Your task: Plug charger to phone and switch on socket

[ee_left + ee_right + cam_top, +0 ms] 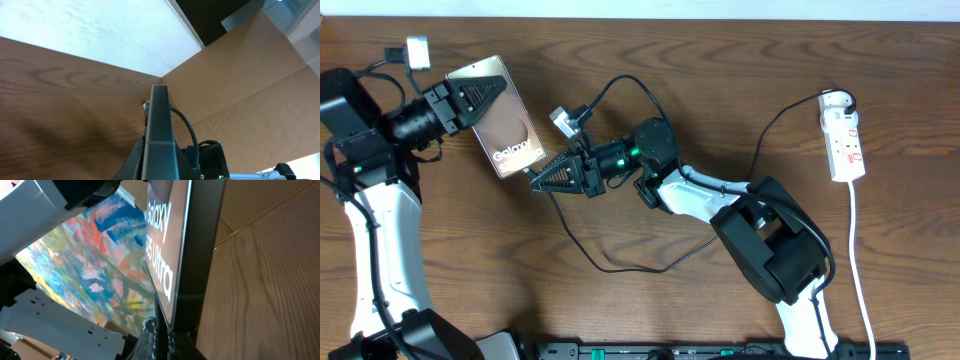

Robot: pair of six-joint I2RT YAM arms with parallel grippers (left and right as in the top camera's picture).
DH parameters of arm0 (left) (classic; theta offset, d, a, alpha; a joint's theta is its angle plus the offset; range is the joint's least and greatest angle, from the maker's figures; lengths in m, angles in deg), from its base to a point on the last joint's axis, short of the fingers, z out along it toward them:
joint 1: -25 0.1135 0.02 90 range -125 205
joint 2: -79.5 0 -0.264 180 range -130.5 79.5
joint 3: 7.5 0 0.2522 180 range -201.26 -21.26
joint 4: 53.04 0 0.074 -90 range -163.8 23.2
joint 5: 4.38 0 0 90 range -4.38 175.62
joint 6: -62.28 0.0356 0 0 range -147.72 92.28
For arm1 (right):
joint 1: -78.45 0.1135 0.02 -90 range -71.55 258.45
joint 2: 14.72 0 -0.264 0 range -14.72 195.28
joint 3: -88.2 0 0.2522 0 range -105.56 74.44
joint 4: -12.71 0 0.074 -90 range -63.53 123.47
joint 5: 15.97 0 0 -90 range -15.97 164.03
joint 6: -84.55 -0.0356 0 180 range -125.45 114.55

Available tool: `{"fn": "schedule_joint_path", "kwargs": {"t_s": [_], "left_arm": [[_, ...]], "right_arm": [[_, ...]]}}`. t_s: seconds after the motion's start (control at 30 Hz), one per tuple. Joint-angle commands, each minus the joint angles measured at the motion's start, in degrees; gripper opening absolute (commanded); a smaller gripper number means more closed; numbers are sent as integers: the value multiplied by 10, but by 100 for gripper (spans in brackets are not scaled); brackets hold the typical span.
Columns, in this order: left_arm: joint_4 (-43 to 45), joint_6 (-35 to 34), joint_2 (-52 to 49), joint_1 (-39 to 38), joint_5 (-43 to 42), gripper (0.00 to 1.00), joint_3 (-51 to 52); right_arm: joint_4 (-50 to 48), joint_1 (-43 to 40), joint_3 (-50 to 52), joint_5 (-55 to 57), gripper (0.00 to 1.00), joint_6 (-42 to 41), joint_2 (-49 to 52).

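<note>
The phone (510,130), brownish face with "Galaxy" lettering, is held tilted off the table at the far left by my left gripper (480,100), which is shut on its upper end. The left wrist view shows the phone edge-on (160,120) between the jaws. My right gripper (542,178) is at the phone's lower end, shut on the charger's plug. In the right wrist view its jaws (167,337) are close to the bottom edge of the phone (172,245); the plug tip is hidden. The charger cable (610,268) loops across the table towards the white socket (845,140) at the far right.
The socket's white cord (860,260) runs down the right side to the front edge. The small white box (417,50) with a lead at the back left is the left arm's wrist camera. The right arm (720,200) stretches across the table's middle.
</note>
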Motion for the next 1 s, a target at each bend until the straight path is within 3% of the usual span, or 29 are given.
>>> {"fn": "schedule_joint_path", "kwargs": {"t_s": [0.0, 0.5, 0.97], "left_arm": [[-7, -1, 8, -10, -45, 7, 2], [6, -3, 8, -10, -20, 7, 2], [24, -4, 8, -10, -3, 7, 2]], "right_arm": [[-8, -5, -13, 120, 1, -6, -2], [-8, -5, -13, 142, 1, -6, -2], [3, -2, -13, 234, 1, -5, -2]]}}
